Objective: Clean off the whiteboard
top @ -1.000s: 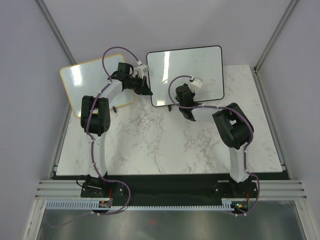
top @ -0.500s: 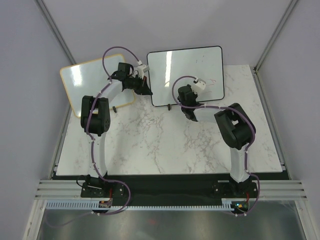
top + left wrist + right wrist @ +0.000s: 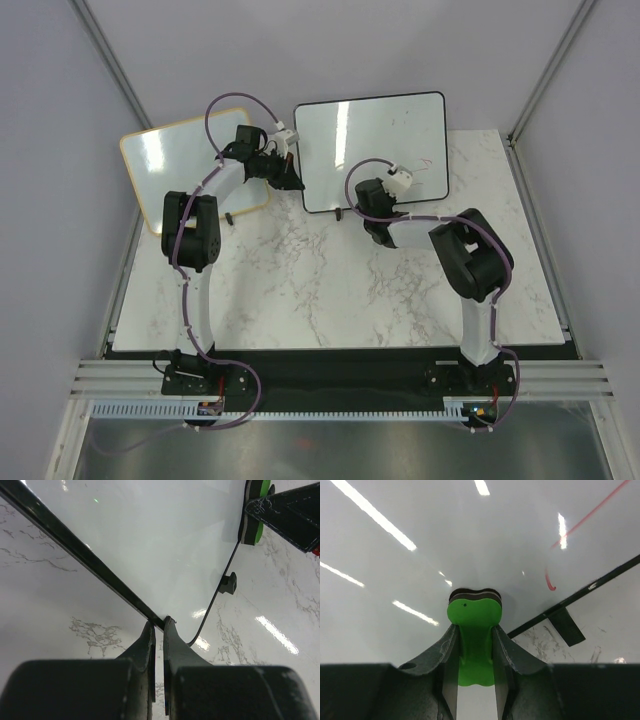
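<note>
Most of whiteboard (image 3: 370,130) face looks clean to me; red strokes (image 3: 590,515) remain toward its lower right, faint dark marks upper right, so I judge job well along, not finished. Board stands tilted at rear centre of tabletop (image 3: 300,290). My right hand (image 3: 474,627) clamped narrow on green eraser (image 3: 472,611), pad pressed on board face. Left hand (image 3: 159,625) nearly closed, pinching board's black frame edge

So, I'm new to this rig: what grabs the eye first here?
The right pincer holds a green eraser against the black-framed whiteboard at the table's back. The left pincer pinches that board's lower left frame, and red marks show near its right edge.
</note>
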You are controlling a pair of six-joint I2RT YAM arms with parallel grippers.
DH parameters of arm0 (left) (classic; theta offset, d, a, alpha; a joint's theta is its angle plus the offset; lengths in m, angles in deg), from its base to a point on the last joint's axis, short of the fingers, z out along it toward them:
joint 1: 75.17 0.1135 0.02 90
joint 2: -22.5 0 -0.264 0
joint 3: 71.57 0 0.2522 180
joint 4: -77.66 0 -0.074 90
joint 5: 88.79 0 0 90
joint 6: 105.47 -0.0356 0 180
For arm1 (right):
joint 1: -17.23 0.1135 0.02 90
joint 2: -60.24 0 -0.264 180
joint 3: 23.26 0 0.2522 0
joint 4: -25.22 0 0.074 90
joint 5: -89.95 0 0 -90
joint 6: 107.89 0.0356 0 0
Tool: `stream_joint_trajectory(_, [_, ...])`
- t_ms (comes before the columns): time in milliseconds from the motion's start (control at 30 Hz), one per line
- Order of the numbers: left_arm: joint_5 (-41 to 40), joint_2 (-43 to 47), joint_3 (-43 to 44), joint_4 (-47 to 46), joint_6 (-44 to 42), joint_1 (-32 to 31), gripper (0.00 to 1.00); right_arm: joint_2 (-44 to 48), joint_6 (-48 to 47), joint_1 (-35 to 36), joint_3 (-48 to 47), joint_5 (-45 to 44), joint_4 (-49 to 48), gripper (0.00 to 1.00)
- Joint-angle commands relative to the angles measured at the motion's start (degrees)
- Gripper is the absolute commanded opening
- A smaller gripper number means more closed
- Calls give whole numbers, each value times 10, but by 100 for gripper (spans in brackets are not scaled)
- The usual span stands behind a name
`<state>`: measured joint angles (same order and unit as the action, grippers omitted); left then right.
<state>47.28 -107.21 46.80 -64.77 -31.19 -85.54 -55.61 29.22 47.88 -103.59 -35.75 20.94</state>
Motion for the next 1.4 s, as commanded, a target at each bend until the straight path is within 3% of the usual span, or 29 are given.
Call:
stream_joint_trajectory(0, [1, 18, 13, -26, -59, -3, 2, -19, 12, -1, 42, 24, 79, 0])
stream_joint_trajectory(367, [1, 18, 14, -27, -60, -2, 2, 42, -69, -2, 28, 5, 71, 0])
stream_joint_trajectory(533, [0, 17, 15, -27, -62, -3, 2, 78, -110, -57, 19, 87, 21, 0])
stream_joint_trajectory(767, [-4, 18, 15, -27, -65, -3, 2, 43, -92, -140, -12, 115, 20, 0])
stream_joint_trajectory(1000, [-11, 21, 10, -27, -69, -3, 2, 64, -47, -179, 32, 46, 3, 0])
stream_joint_trajectory(1367, [-12, 21, 9, -26, -73, -3, 2, 27, -36, -134, 14, 46, -46, 0])
